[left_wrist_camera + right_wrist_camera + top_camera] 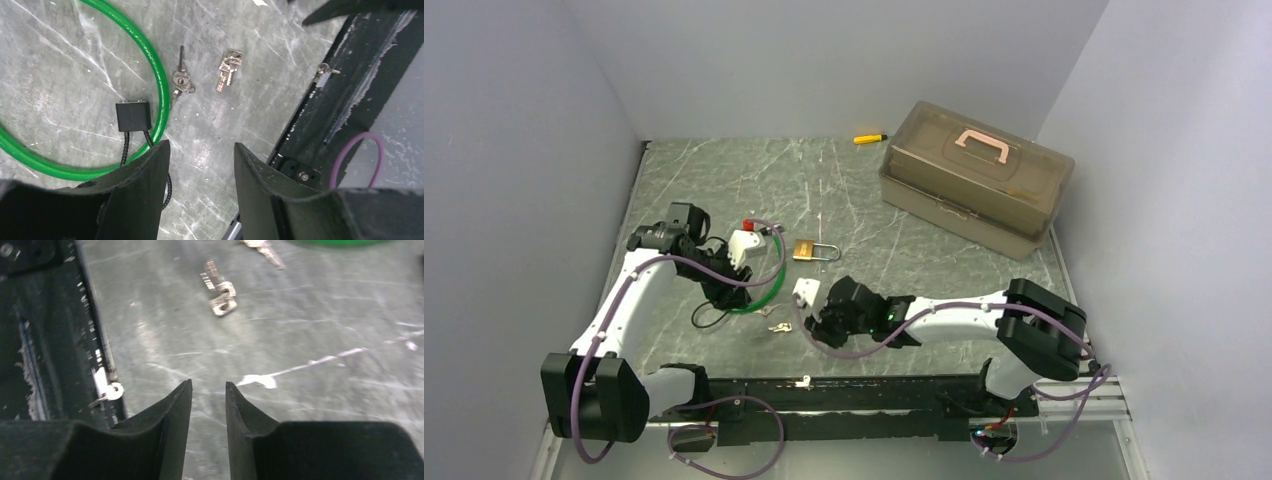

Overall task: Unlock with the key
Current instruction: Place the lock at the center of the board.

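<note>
Currently we find the key (220,288) flat on the bench (330,320), blade pointing away from the narrowly parted, empty right pincer (209,383); left pincer (201,144) spread; box (974,180) closed.

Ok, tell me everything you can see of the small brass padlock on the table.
The small brass padlock lies flat on the grey marbled tabletop, visible only from the top camera. Its squarish golden body is to the left and its silvery U-shaped shackle points right, apparently closed. It sits just right of the green cable loop; whether they touch is too small to tell.
</note>
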Available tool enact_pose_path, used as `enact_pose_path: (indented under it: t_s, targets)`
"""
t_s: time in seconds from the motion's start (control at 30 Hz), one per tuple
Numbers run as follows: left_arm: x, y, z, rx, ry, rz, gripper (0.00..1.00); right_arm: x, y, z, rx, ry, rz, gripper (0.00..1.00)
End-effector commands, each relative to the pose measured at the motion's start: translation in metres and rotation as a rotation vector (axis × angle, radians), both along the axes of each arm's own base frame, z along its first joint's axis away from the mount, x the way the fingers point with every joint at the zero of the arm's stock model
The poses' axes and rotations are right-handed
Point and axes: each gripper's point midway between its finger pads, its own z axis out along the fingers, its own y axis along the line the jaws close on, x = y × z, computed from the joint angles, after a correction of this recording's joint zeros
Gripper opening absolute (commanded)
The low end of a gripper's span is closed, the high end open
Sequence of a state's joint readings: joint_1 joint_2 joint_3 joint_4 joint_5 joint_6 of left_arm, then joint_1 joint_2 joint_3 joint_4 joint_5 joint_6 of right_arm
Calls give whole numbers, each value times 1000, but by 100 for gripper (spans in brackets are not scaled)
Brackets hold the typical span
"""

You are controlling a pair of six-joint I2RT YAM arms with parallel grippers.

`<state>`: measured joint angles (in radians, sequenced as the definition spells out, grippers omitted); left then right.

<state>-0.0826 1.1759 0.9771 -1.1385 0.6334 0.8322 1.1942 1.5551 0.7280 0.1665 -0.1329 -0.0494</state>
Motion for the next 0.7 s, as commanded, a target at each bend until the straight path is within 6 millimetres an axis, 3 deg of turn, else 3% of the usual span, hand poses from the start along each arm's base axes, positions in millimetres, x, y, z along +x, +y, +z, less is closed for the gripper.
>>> enact_pose_path:
  t_s: [0.0, 0.23, 0.47, 0.6, 0.67]
  targets:
    - [22, 4, -17, 23, -66, 24, 54, 24, 3, 37, 146, 38, -73, 35]
    - [69, 28, -66, 150, -8, 108, 54, 45, -12, 64, 271, 61, -170, 38]
    - [77, 23, -90, 122, 59, 102, 50, 73, -20, 64, 302, 96, -264, 41]
    - [72, 21, -108, 114, 111, 77, 38, 75, -17, 65, 310, 97, -245, 43]
    - [70, 22, -116, 119, 125, 70, 21, 73, -9, 65, 311, 111, -216, 47]
